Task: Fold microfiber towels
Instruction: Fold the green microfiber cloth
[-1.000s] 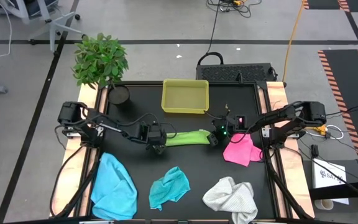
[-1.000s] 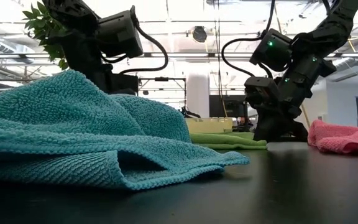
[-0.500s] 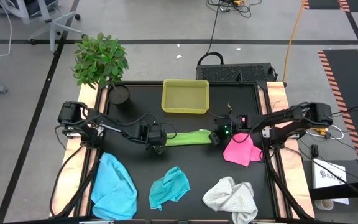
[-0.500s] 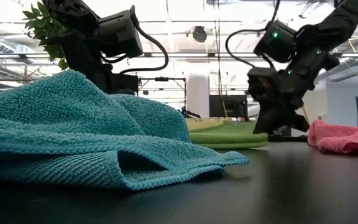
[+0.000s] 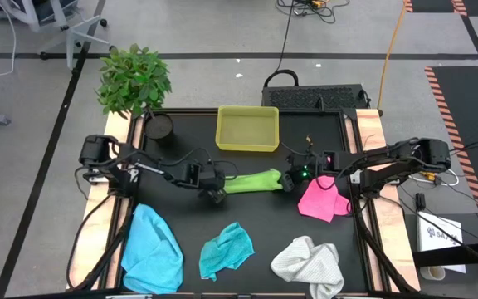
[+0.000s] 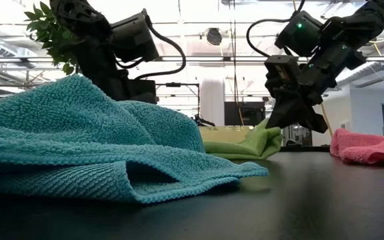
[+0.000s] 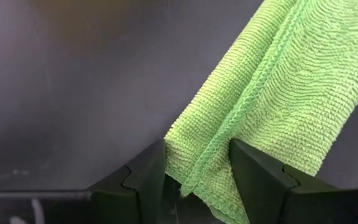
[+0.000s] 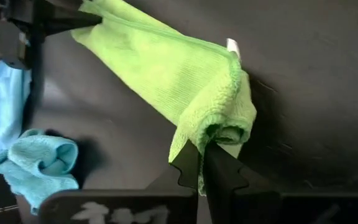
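The lime green towel [image 5: 251,180] is a folded strip at mid-table, stretched between my two grippers. My left gripper [image 5: 214,191] is shut on its left end and my right gripper [image 5: 289,179] on its right end. In the low view the towel's right end [image 6: 267,133] is raised off the table while its middle [image 6: 235,150] lies low. The pink towel [image 5: 320,199], light blue towel [image 5: 152,249], teal towel [image 5: 226,249] and white towel [image 5: 309,264] lie crumpled on the table, untouched. My left gripper pinches the strip's left end [image 7: 197,177] between its two fingers, across several folded layers. The fingers lie along the strip, coming from the table's left. My right gripper pinches the strip's right end [image 8: 219,134] between its two fingers, where the layers bunch into a roll. It comes from the table's right, slanting down. That end is lifted clear of the table and the strip slopes down toward the left gripper.
A yellow-green plastic tray [image 5: 247,129] stands at the far middle of the table, just behind the strip. A potted plant [image 5: 135,79] and a dark pot [image 5: 160,126] are at the far left. The pink towel lies right beside my right gripper.
My right gripper has risen, staying shut, and has lifted the lime green towel's right end off the table. The strip, flat before, now slopes up to that end. My left gripper has shifted slightly toward the right and near edges, still shut on the left end.
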Controlling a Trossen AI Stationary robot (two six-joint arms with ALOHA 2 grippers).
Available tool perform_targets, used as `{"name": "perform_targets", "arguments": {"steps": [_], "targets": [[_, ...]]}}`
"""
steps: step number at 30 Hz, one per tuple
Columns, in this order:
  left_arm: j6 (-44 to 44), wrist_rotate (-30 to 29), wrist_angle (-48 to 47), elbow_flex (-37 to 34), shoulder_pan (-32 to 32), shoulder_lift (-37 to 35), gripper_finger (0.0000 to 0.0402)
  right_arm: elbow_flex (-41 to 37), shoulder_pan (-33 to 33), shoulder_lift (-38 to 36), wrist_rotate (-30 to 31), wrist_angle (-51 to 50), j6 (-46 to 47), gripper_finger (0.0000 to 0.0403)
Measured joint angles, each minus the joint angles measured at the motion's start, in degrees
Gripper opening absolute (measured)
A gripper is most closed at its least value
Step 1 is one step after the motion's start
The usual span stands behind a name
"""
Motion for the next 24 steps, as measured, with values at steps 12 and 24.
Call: {"name": "perform_targets", "arguments": {"steps": [12,24], "targets": [[1.7,-0.7,4.6,0.0,0.7,-0.1,0.0181,5.9,0.0,-1.7,-0.2,3.4,-3.3,0.0],[1.7,-6.6,-1.1,0.2,0.7,-8.7,0.0181,6.3,-0.8,-0.3,-1.4,3.0,-3.3,0.0]]}}
